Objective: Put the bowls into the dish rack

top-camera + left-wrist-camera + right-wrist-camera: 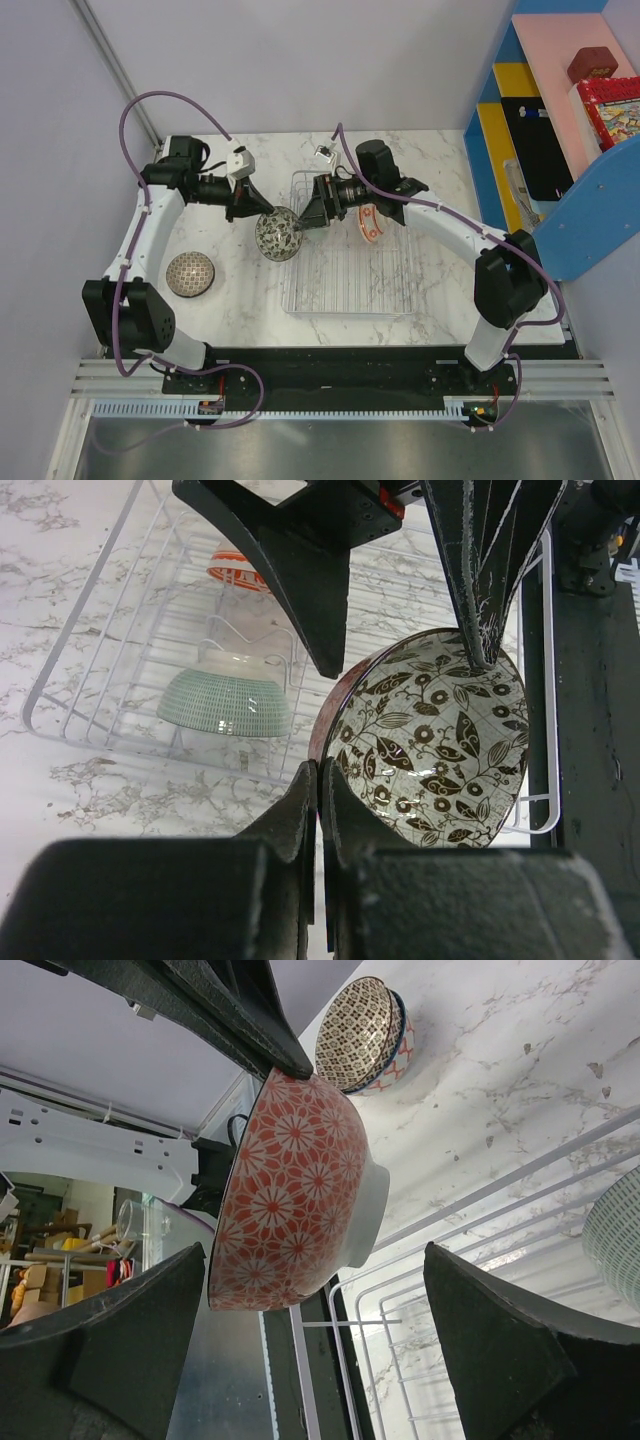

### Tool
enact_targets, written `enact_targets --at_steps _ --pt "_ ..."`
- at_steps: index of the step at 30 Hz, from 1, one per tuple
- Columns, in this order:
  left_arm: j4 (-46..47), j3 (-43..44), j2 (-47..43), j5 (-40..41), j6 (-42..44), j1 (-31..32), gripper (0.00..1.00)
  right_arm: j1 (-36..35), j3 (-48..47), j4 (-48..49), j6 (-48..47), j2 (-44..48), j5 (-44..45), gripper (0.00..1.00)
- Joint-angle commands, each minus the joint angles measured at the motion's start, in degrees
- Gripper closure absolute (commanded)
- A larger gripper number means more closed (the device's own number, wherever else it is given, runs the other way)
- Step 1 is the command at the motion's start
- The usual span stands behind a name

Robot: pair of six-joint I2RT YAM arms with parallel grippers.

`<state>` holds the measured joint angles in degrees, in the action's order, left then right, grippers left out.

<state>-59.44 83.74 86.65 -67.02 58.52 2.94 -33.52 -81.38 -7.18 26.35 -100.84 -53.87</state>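
My left gripper (262,215) is shut on the near rim of a bowl (278,236) and holds it tilted on edge over the left rim of the dish rack (350,290). The bowl is orange-red with white flowers outside (290,1180) and has brown leaves inside (430,740). My right gripper (303,215) is open, with its fingers (490,1340) either side of this bowl, not closed on it. A pale green bowl (225,700) and an orange-and-white bowl (370,222) stand in the rack. The left gripper's pads (305,790) pinch the rim.
A finely patterned bowl (190,273) sits on the marble table left of the rack; it also shows in the right wrist view (365,1035). Blue and pink shelving (560,130) stands at the far right. The rack's wire rim (500,1186) runs under the held bowl.
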Motion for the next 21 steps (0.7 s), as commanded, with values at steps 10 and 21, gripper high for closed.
enact_targets --at_steps 10,21 --pt "1.08 2.65 0.62 -5.58 -2.01 1.02 0.98 0.21 1.23 6.83 5.03 -1.38 -6.25 0.02" --pt "1.17 3.09 0.62 -5.75 -1.74 1.1 0.98 0.03 3.51 12.98 9.42 -1.64 -8.44 0.02"
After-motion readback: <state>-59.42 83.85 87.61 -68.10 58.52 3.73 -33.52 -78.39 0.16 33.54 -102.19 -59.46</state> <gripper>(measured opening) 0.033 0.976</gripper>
